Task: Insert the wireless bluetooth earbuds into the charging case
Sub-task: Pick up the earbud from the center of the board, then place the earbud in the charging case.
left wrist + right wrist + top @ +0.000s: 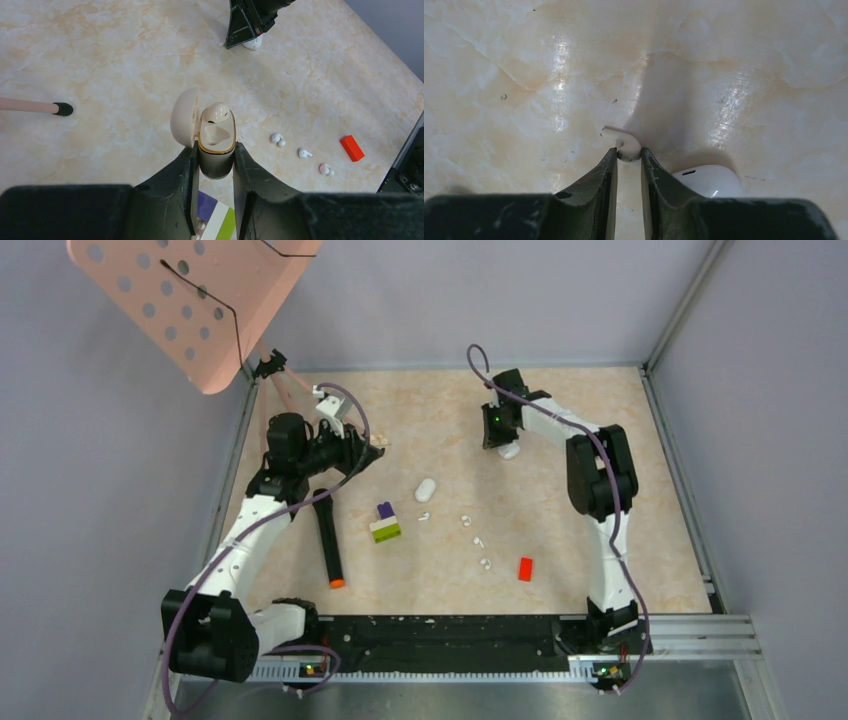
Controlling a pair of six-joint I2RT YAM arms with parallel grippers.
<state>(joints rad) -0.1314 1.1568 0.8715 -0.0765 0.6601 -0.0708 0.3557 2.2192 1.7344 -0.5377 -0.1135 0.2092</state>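
My left gripper point(216, 152) is shut on the charging case point(216, 137), a beige case with a gold rim. Its lid point(183, 117) hangs open to the left and its pockets face the camera. In the top view this gripper point(365, 448) hovers at the back left. My right gripper point(629, 154) is down on the table at the back centre, and its fingertips pinch a small white stemmed earbud point(626, 145) from both sides. Four more earbuds point(277, 139) point(304, 153) point(326, 169) lie loose mid-table.
A closed white case point(709, 180) lies against my right finger's outer side. A second white case point(425, 489), a purple-white-green brick stack point(385, 523), a red brick point(525, 568) and a black marker point(330, 545) lie mid-table. A pink perforated board point(190, 300) overhangs the back left.
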